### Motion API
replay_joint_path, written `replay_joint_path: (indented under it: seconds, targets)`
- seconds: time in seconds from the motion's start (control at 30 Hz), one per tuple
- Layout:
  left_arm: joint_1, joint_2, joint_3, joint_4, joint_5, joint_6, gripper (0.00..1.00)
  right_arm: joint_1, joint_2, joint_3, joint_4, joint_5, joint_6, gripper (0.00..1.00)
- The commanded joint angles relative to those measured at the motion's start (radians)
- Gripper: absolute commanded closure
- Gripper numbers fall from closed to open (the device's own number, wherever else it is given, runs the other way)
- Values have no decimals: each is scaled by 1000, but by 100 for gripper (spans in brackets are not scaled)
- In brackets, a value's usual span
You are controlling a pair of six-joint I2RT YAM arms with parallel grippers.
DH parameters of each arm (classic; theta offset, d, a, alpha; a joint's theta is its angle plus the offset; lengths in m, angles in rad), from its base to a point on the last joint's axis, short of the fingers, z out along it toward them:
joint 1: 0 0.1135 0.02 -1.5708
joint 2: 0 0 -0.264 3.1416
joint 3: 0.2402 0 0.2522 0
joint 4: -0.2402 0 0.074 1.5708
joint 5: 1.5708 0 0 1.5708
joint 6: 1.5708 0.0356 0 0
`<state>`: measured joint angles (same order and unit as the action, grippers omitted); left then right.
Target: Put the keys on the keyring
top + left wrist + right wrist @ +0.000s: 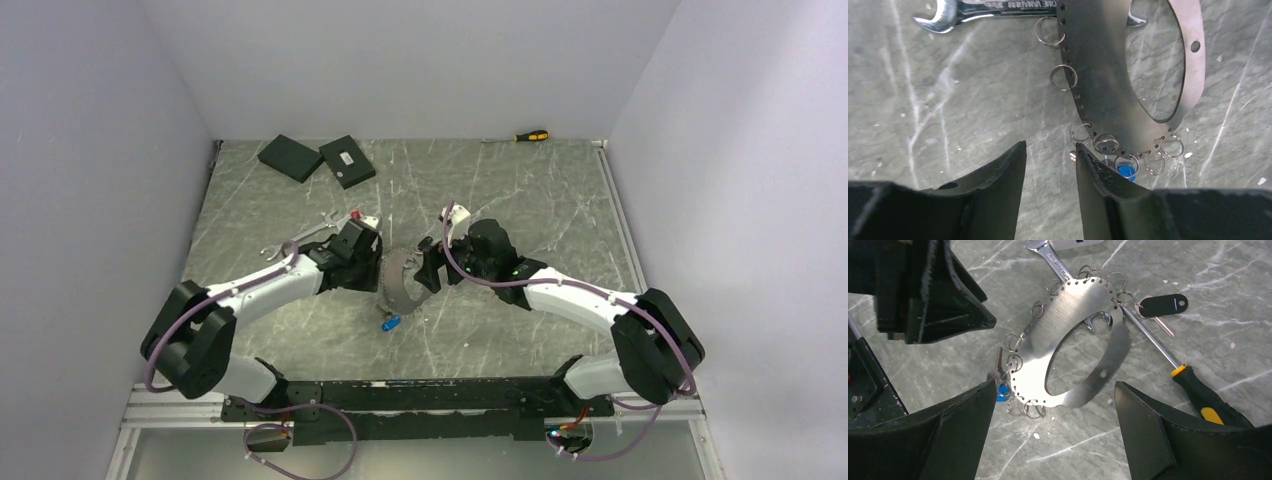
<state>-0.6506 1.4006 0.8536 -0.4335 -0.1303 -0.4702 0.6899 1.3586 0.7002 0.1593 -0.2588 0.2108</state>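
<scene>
Grey-veined, marble-patterned table (pixel 520 210) lies under the keyring (pixel 1073 305), which we see as a flat brushed-steel oval plate, its rim pierced and hung with thin wire loops. A blue key (pixel 1003 390) and a black-headed key (pixel 1163 305) sit at its edge. Both arms reach inward, elbows out. The left pincer (pixel 1050 145) and right pincer (pixel 1055 384) flank the plate, the left closing, the right open.

One keyring (pixel 1073 310), two keys (pixel 1163 305) (pixel 1002 390), one wrench (pixel 983 10), two screwdrivers (pixel 1198 385) (pixel 530 135), two boxes (pixel 290 157) (pixel 347 160)
</scene>
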Motion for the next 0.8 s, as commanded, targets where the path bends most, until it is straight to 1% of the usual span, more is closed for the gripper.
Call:
replay_joint_path:
  seconds: [0.0,0.1,0.3,0.47,0.6,0.77]
  targets:
    - [-5,62,-17,135,68,-13,56,3,-40,-12,46,33,11,9]
    - [-5,117,-10,167,109,24,63,3,-39,-14,38,34,4,9]
    - [-7,168,5,175,121,41,71,3,-45,-12,22,34,-1,10]
    - [-13,167,1,162,121,38,78,4,-40,-13,26,28,5,10]
    - [-21,152,0,141,114,38,80,4,-30,-5,20,21,7,10]
    - [-29,141,8,110,88,40,87,3,-26,-1,19,16,7,10]
